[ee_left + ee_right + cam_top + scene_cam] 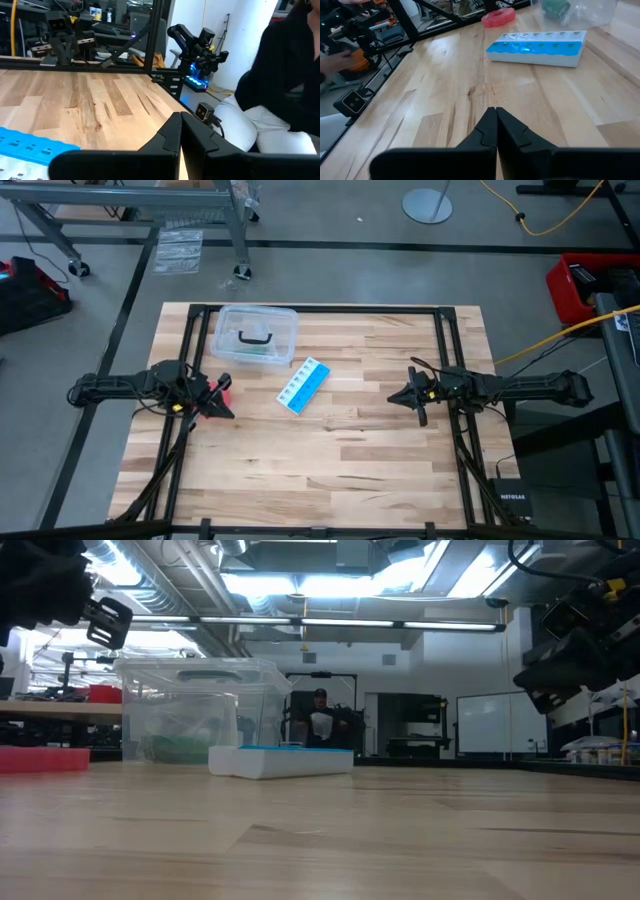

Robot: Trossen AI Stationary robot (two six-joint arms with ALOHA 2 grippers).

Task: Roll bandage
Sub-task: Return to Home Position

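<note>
pinched closed, the left gripper (180, 116) hangs by the desk's (380, 460) left edge, the right gripper (496, 110) likewise by its right edge. the bandage (555, 7), a small green bundle, lies inside the lidded clear container (257, 335) near the far-left corner; which way its long axis runs i cannot tell.

**Three things on a wooden surface**

The surface (340, 450) is pale butcher-block wood, with planks running left to right in the high view and a dark metal frame (320, 309) along its edges. A clear lidded container (256, 335) with a dark handle stands near the far edge, left of centre. A blue-and-white pill box (303, 385) lies just beside it toward the middle, set at a slant. A red disc (226, 392) lies flat on the left side, near the container
</note>
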